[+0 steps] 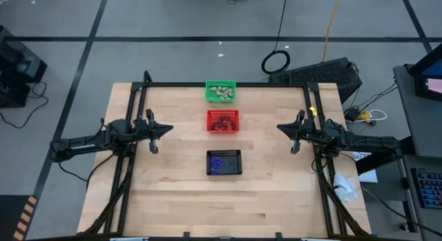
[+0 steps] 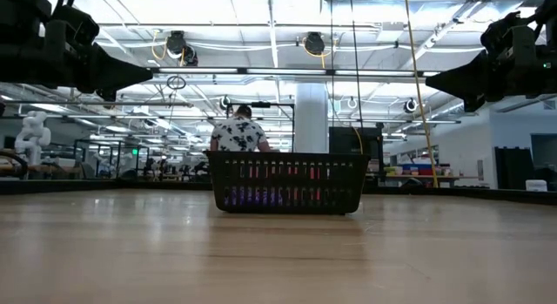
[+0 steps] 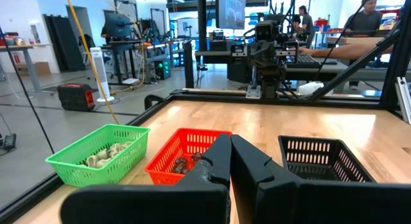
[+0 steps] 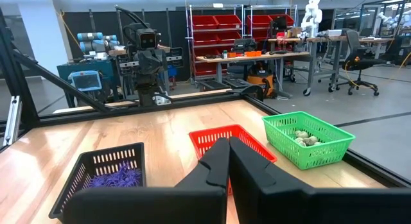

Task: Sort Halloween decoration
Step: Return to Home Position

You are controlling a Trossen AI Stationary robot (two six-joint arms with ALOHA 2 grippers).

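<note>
Three mesh baskets stand in a row down the table's middle. The green basket (image 1: 221, 91) at the far end holds pale cream trinkets (image 4: 303, 138). The red basket (image 1: 223, 121) in the middle holds dark brown trinkets (image 3: 182, 163). The black basket (image 1: 224, 162) nearest the front holds purple trinkets (image 4: 115, 176). My left gripper (image 1: 168, 129) hovers shut at the table's left side, pointing level toward the baskets. My right gripper (image 1: 280, 128) hovers shut at the right side, facing it. Neither holds anything.
Bare wood lies between each gripper and the baskets and across the near half of the table. A black frame (image 1: 228, 84) runs along the table's far edge and sides. People sit in the room beyond (image 2: 238, 131).
</note>
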